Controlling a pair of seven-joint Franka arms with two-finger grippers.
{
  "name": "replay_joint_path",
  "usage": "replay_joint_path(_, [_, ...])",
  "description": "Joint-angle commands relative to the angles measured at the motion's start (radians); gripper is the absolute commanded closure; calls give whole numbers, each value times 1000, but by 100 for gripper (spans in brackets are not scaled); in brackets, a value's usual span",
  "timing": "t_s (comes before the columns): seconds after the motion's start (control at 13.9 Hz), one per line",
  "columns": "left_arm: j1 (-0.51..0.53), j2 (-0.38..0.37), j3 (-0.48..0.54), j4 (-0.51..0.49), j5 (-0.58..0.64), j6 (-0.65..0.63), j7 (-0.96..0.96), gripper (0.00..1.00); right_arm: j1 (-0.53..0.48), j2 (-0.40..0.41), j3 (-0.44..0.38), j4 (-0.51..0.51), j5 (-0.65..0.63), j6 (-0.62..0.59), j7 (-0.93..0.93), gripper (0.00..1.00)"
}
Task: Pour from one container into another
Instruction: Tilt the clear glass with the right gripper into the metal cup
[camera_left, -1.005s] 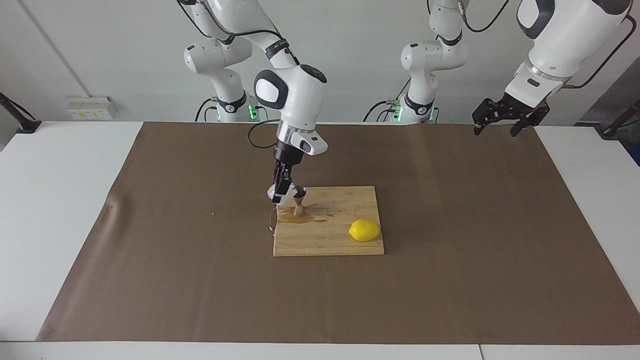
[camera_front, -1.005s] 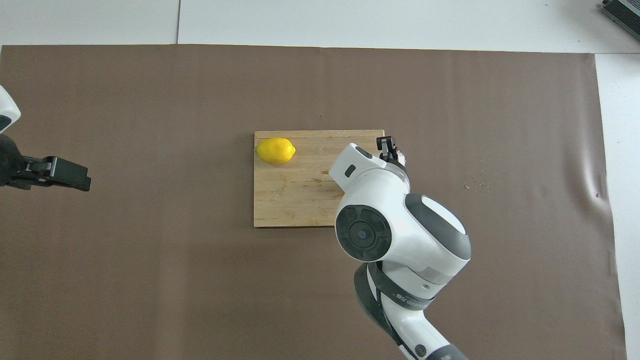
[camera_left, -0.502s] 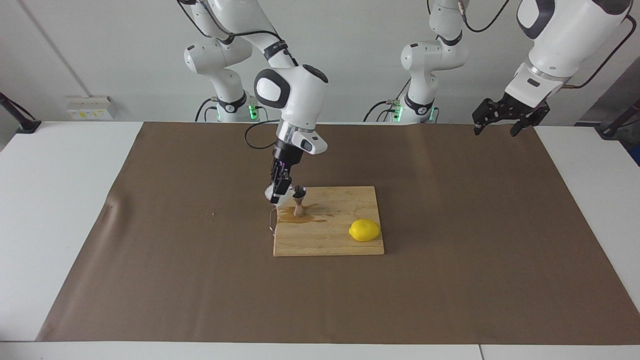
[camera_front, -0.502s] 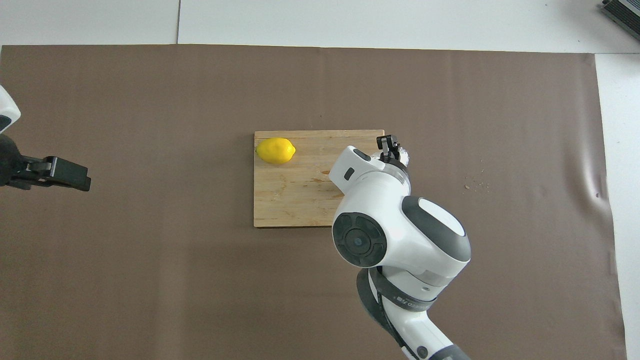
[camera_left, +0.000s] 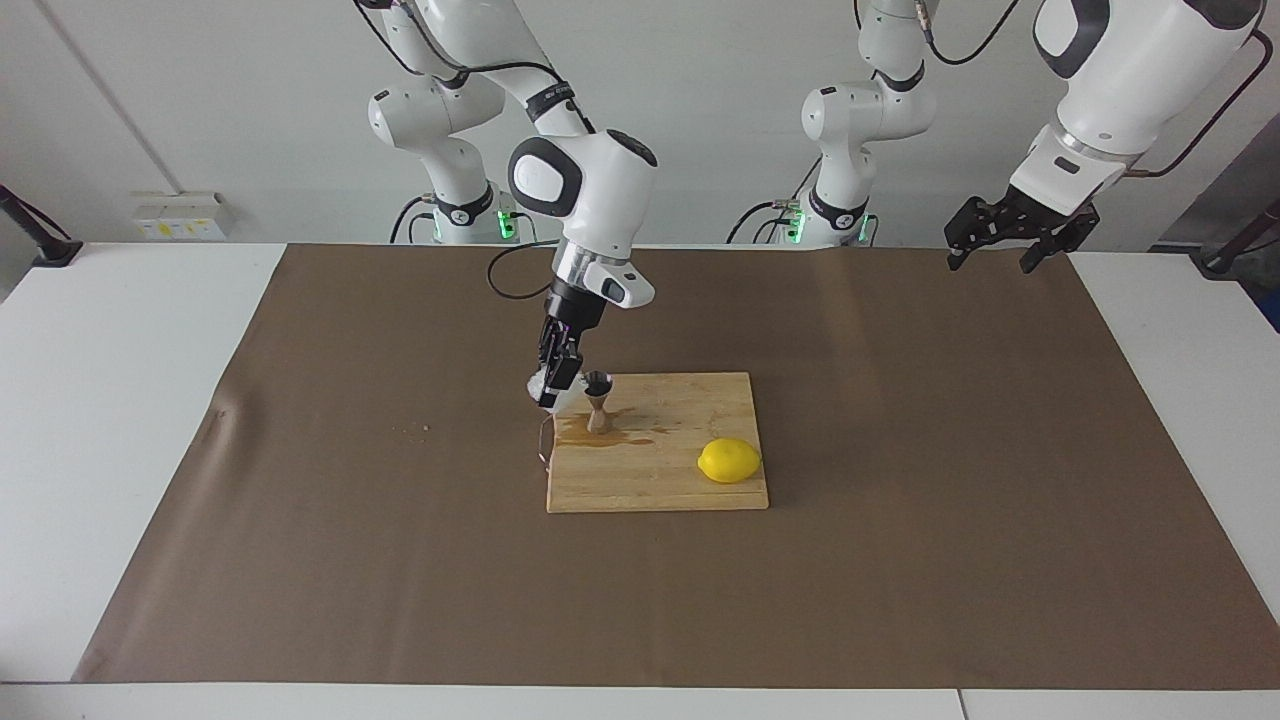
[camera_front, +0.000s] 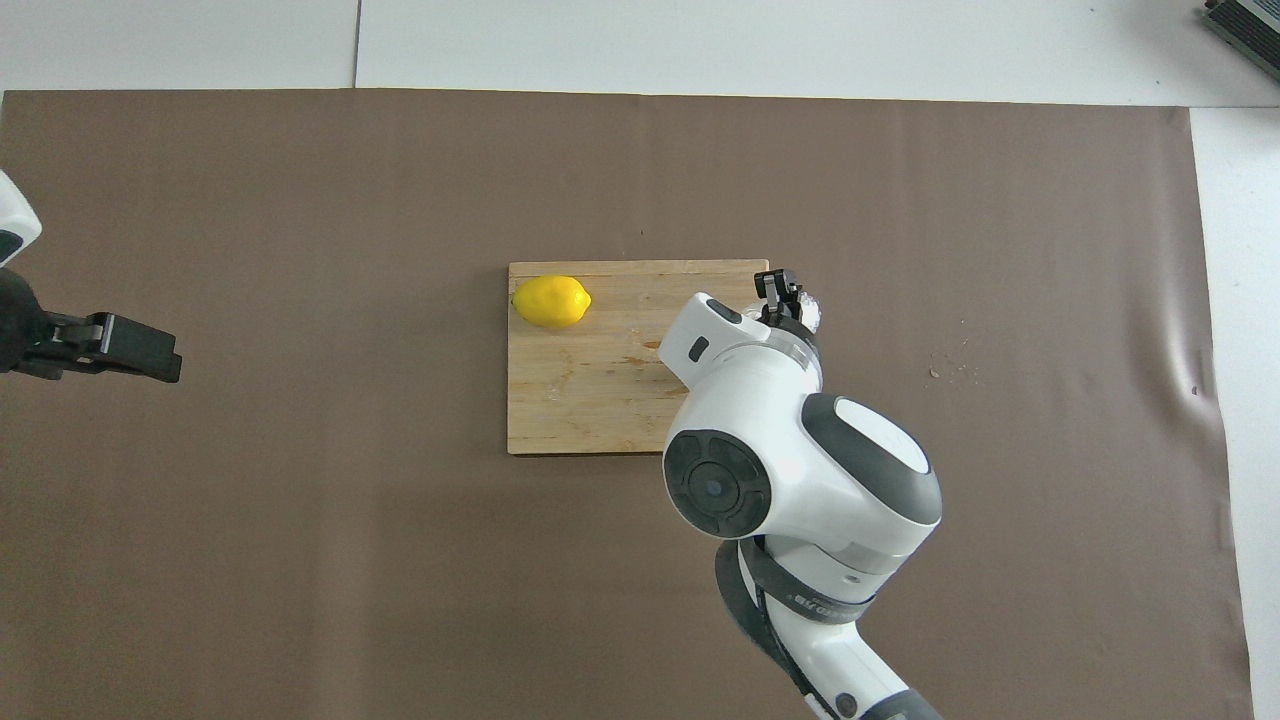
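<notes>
Wooden cutting board serves as the landmark here: a lemon lies on its corner farthest from the robots, toward the left arm's end, while the steel jigger stands upright, long axis vertical and mouth up, on the board's corner nearest the robots toward the right arm's end, in a brown puddle of spilled liquid. Just beside the jigger's rim the right gripper has its fingers closed on the small clear cup, held tipped with its mouth leaning toward the jigger. Over the last second the cup has risen a little and drawn slightly away from the jigger, off the board's edge, which suggests the pour is finishing rather than starting. Well away from the board, the left gripper waits high over the worktop's end with its fingers spread open.
</notes>
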Motion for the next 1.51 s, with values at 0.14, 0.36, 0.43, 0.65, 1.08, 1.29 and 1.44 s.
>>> replay_joint_path(0.14, [12, -22, -7, -18, 10, -7, 6, 0, 7, -28, 3, -27, -39, -7, 37, 81])
replay_joint_path(0.36, [12, -22, -6, -18, 10, -7, 6, 0, 25, -27, 7, -27, -39, -14, 60, 81])
replay_joint_path(0.43, [12, -22, -7, -18, 10, -7, 6, 0, 25, -27, 7, -29, -39, -14, 60, 81])
replay_joint_path(0.65, [12, -22, -6, -18, 10, -7, 6, 0, 25, -27, 7, -32, -39, -11, 62, 81])
replay_joint_path(1.08, [12, -22, -6, -18, 10, -7, 6, 0, 30, -25, 13, -26, -22, -14, 97, 81])
replay_joint_path(1.29, [12, -22, -7, -18, 10, -7, 6, 0, 24, -22, 13, -20, 9, -13, 97, 81])
replay_joint_path(1.44, [12, -22, -6, -18, 10, -7, 6, 0, 22, -19, 11, -12, 47, -13, 95, 81])
